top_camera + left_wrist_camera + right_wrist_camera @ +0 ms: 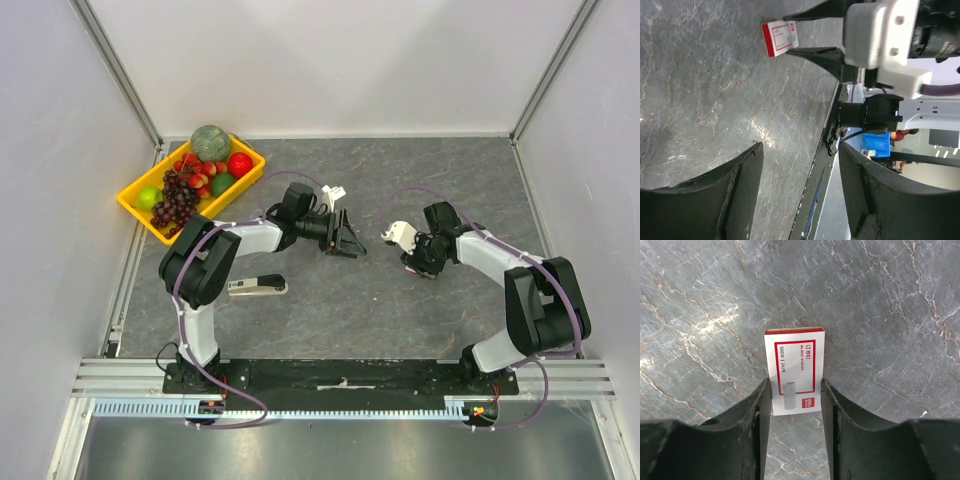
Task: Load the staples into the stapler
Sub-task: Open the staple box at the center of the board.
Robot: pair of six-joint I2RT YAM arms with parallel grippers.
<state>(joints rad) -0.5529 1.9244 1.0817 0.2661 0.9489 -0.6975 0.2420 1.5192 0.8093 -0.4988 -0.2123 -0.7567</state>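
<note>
Staple box (794,371), white face with a red border, print running sideways in the right wrist view.
- "500" plus one Chinese character, a bar, then "24/6".
- Alongside: three larger Chinese characters.
- A fine line of Latin capitals, too small to read.
- Red square brand mark with white lettering, illegible.

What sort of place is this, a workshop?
Probably a robotics lab test cell: white panel walls box in a grey marbled tabletop, two white-and-black robot arms are bolted to its near edge, and a yellow tray of fruit sits as a prop.
</note>
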